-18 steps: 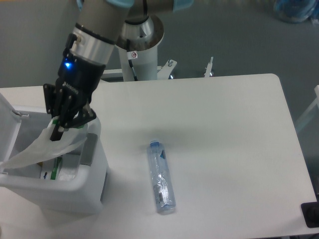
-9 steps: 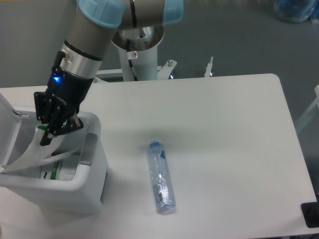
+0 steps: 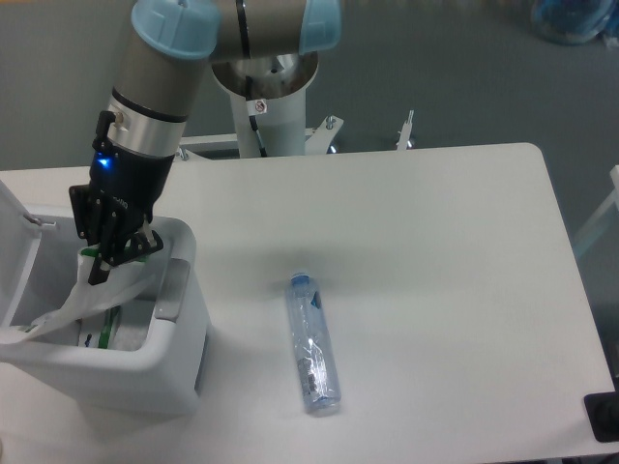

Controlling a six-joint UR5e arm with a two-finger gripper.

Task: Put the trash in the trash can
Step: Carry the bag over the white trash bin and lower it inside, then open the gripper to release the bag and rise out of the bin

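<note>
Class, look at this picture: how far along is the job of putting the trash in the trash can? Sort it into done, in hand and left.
Done: nothing fully released yet. In hand: the pincer is shut on the white pouch, which hangs down into the open trash can but is not let go. Left: drop the pouch, then fetch the bottle, which lies untouched on the table to the right of the can.

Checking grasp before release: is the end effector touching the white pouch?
Touching. The fixed camera shows the end effector pinching the pouch's upper end over the open trash can.
</note>
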